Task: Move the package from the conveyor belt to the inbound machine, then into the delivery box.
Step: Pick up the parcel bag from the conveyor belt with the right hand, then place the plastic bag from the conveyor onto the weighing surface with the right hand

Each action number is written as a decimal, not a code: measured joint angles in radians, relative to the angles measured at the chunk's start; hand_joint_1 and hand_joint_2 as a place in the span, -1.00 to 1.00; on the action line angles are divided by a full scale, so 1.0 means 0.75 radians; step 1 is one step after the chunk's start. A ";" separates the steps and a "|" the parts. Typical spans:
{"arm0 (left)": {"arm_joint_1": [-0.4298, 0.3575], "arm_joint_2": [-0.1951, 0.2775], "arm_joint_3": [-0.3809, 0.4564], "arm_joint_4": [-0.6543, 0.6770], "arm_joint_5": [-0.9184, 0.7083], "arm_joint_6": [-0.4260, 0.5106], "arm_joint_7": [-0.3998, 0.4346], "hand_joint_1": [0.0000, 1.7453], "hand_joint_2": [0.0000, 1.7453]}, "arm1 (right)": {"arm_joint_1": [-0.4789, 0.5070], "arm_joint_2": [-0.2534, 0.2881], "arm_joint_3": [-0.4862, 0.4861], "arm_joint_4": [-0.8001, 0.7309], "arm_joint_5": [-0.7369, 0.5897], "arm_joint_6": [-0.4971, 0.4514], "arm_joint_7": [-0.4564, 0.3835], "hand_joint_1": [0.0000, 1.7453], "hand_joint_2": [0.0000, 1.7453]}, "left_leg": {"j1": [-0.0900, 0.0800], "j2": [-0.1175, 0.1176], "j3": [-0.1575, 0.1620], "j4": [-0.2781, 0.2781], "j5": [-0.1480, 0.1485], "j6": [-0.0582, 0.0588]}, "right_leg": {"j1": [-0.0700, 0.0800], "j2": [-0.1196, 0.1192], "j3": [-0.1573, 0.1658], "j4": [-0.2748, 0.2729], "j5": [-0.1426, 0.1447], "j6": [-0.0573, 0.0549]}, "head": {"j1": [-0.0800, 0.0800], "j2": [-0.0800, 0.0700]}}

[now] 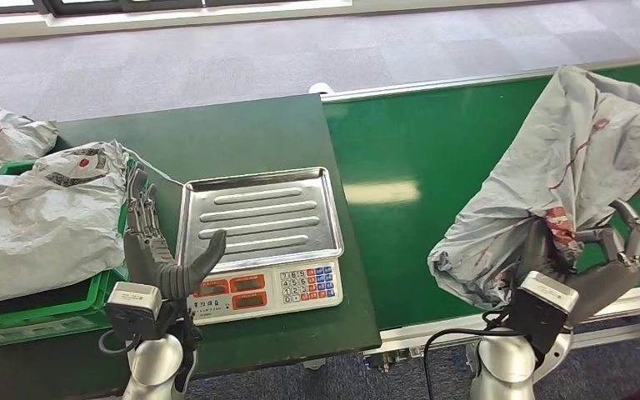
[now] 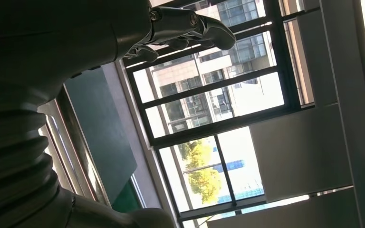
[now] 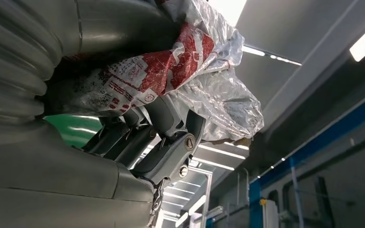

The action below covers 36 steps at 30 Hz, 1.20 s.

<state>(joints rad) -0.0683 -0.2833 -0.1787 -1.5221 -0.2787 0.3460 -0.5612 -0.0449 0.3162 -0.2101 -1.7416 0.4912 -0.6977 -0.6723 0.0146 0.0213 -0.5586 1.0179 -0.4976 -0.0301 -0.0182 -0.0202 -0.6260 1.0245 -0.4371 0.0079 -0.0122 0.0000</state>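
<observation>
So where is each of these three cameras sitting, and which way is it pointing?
Head view: high on the robot, looking down at the scale, the conveyor belt and both silver arms, left hand open.
Left wrist view: behind the left hand, facing up at windows.
Right wrist view: behind the right hand, facing the ceiling, with the package in its grip.
Shared: head and right wrist views both show the grey package gripped by the right hand.

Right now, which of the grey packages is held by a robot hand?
The grey package over the conveyor belt: the right hand grips it from below. The other grey packages lie in the green box, untouched.
</observation>
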 joint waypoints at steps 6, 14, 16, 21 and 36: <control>0.000 0.000 0.000 0.000 0.001 0.004 -0.002 -1.00 1.00 | 0.006 0.000 -0.006 -0.052 -0.007 0.000 -0.013 1.00 1.00 | 0.000 0.000 0.000 0.000 0.000 0.000 | 0.000 0.000 0.000 0.000 0.000 0.000 | 0.000 0.000; 0.000 0.000 -0.001 0.000 0.001 0.012 -0.002 -1.00 1.00 | 0.008 0.000 -0.009 -0.071 -0.015 0.000 -0.016 1.00 1.00 | 0.000 0.000 0.000 0.000 0.000 0.000 | 0.000 0.000 0.000 0.000 0.000 0.000 | 0.000 0.000; 0.000 0.001 -0.004 0.000 0.015 0.024 -0.004 -1.00 1.00 | 0.007 0.000 -0.022 -0.073 -0.029 0.000 -0.017 1.00 1.00 | 0.000 -0.001 -0.003 0.000 0.000 0.000 | 0.000 0.000 0.000 0.000 0.000 0.000 | 0.000 0.000; -0.002 0.004 -0.032 0.001 0.070 0.073 -0.026 -1.00 1.00 | -0.073 0.001 0.029 0.069 0.072 0.125 0.123 1.00 1.00 | 0.001 0.006 -0.011 -0.001 -0.001 0.000 | 0.000 0.003 0.001 0.000 0.000 0.000 | 0.000 0.000; -0.020 0.002 -0.030 0.059 0.314 0.120 -0.098 -1.00 1.00 | -0.556 0.047 0.606 0.803 0.182 0.474 0.263 1.00 1.00 | 0.001 0.001 -0.006 -0.001 0.011 -0.003 | 0.002 0.001 -0.007 0.001 0.008 -0.005 | 0.000 0.000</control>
<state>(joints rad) -0.0836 -0.2817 -0.2015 -1.4780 -0.0435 0.4358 -0.6344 -0.4615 0.3517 0.2447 -1.1393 0.6274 -0.3420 -0.4746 0.0157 0.0221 -0.5632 1.0170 -0.4893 -0.0324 -0.0169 -0.0196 -0.6313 1.0252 -0.4313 0.0044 -0.0122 0.0000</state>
